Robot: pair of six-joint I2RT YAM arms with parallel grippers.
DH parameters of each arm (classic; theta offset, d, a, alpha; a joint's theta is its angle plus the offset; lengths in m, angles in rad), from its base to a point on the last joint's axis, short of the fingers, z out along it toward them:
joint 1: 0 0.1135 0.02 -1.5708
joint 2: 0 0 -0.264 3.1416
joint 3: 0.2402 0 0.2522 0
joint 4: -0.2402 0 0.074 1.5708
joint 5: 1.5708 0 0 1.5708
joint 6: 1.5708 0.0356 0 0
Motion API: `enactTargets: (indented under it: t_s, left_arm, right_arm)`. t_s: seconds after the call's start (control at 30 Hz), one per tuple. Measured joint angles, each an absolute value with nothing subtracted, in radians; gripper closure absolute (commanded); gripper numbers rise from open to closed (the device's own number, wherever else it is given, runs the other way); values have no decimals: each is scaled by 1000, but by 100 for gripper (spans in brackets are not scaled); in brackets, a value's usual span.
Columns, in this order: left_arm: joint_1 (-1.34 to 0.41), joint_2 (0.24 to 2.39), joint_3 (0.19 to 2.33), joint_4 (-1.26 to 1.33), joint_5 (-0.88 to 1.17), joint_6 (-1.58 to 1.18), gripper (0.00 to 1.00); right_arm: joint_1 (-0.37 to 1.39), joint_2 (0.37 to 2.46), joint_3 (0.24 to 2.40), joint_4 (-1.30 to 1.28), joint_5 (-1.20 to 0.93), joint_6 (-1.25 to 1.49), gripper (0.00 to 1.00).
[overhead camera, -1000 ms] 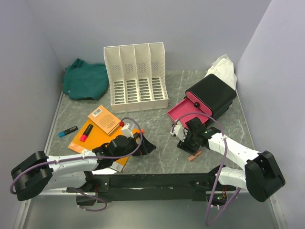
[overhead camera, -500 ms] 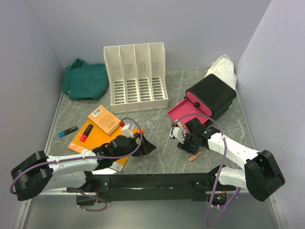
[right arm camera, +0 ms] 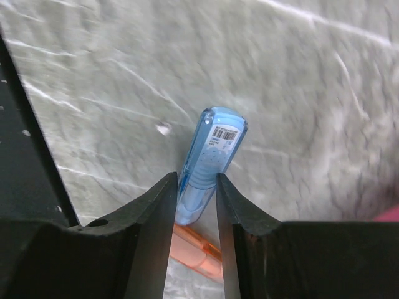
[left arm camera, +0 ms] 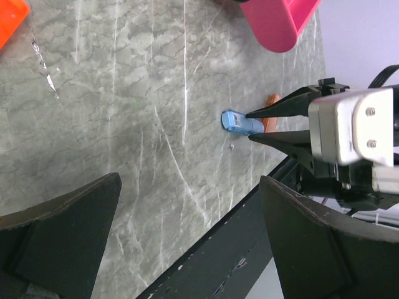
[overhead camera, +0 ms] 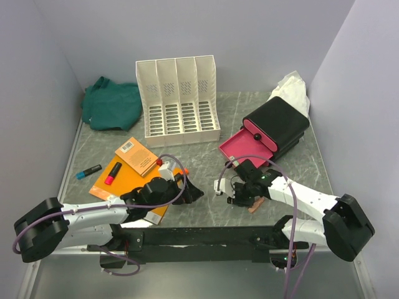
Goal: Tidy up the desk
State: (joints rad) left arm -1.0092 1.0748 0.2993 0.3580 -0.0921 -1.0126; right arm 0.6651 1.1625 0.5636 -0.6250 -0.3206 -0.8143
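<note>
"The table [overhead camera: 206,156] is hard, slick slab. Where's the blue pen [right arm camera: 209,162]?"

"Flat by the near edge, touching an orange pen [right arm camera: 199,252]. The right end effector [right arm camera: 194,180] is closing on its barrel, narrow. It's probably light and slippery, best held mid-barrel. The left end effector [left arm camera: 190,180] gapes wide, empty."
</note>
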Motion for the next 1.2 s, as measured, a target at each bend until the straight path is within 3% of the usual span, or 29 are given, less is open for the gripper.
enactTargets:
  t_s: [0.2, 0.33, 0.47, 0.5, 0.6, 0.8, 1.0, 1.2]
  left_arm:
    - [-1010, 1056, 286, 366, -72, -951, 1]
    - [-1012, 1011, 257, 374, -53, -878, 1]
    - [-1013, 952, 231, 376, -41, -811, 1]
    - [-1013, 935, 225, 376, -39, -798, 1]
    - [-1013, 879, 206, 379, -33, -763, 1]
    - [-1014, 788, 165, 375, -30, -739, 0]
    - [-1014, 751, 163, 334, -53, -746, 1]
    - [-1014, 764, 164, 310, -58, -757, 1]
  right_arm:
    - [698, 1210, 583, -613, -345, -822, 46]
    - [700, 1246, 582, -606, -352, -808, 46]
    - [700, 1249, 582, -599, -353, -805, 63]
    - [700, 1250, 583, -596, -353, -807, 76]
    - [700, 1257, 585, -586, -359, -811, 100]
    - [699, 1246, 626, -641, -401, -803, 100]
    - [602, 1166, 868, -737, -448, -756, 100]
    - [495, 1148, 1010, -646, -352, -570, 100]
